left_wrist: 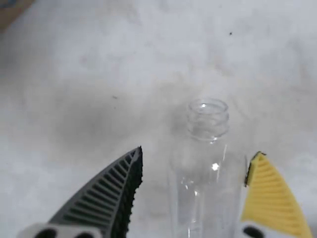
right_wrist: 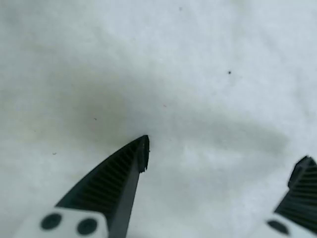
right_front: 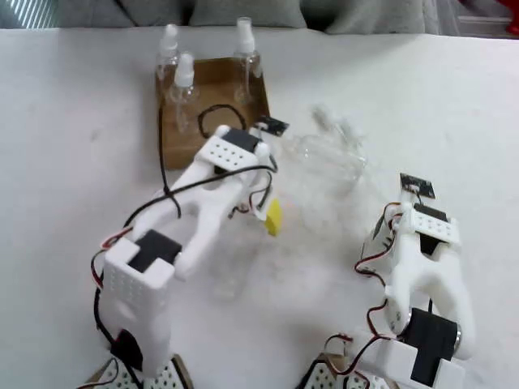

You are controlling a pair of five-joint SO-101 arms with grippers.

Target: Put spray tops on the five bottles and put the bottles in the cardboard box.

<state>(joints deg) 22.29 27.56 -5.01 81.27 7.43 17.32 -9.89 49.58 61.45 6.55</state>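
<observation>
A clear plastic bottle appears to lie on the white surface, set between the fingers of the left end effector. Its body is transparent and smooth, with a bright glint on the shoulder. Its short ribbed neck ends in an open round mouth that is pointed away from the wrist. The left end effector is released. The black ribbed finger is held apart from the bottle, while the yellow finger is just beside its wall; contact there cannot be judged.

In the high view the box is seen near the far edge of the surface, left of the middle. Three capped bottles stand upright at its far side, each clear and fitted with a white spray top. The left arm is stretched from the near left corner towards the box, with its yellow finger turned down just past the box's near right corner.

A blurred bottle, clear as well, is seen on the surface to the right of the box; its details cannot be made out.

The right arm is placed at the near right corner. The right end effector is released, its two black fingers spread wide over the bare surface.
</observation>
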